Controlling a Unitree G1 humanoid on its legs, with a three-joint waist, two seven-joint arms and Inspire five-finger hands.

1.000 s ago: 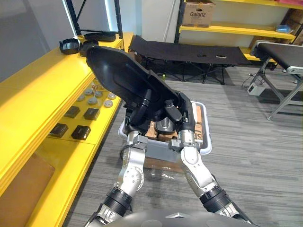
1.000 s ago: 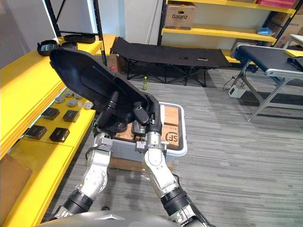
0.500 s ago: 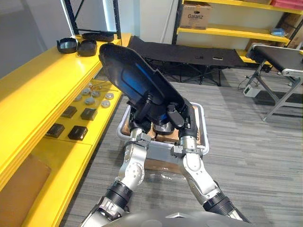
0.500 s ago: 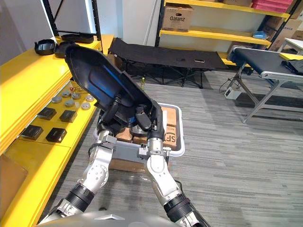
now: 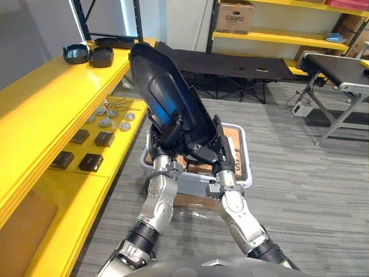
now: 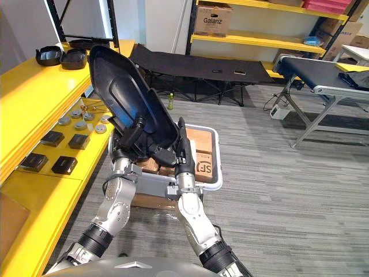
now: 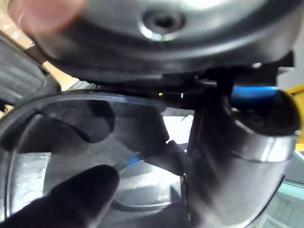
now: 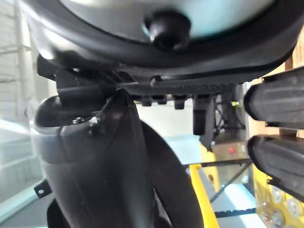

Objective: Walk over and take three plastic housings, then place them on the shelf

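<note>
A large black plastic housing (image 5: 164, 95) stands nearly upright in front of me, held between both hands. My left hand (image 5: 165, 137) is at its lower edge with fingers curled over the rim; the left wrist view shows the housing's hollow inside (image 7: 142, 156) close up. My right hand (image 5: 219, 150) lies against the housing's lower right side, its fingers (image 8: 275, 99) straight along it. Three more dark housings (image 5: 75, 53) (image 5: 101, 56) (image 5: 118, 41) rest at the far end of the yellow shelf top (image 5: 46, 104) to my left.
A grey crate (image 5: 247, 173) with cardboard boxes sits on a cardboard box under my hands. Small dark boxes (image 5: 92, 161) and round parts (image 5: 106, 115) lie on the lower yellow shelf. Beyond stand a black cot (image 5: 230, 60) and, to the right, a conveyor stand (image 5: 340, 69).
The housing has swung from lying slanted to nearly upright. My left fingers have curled onto its rim and my right fingers have straightened. The camera has shifted a little.
</note>
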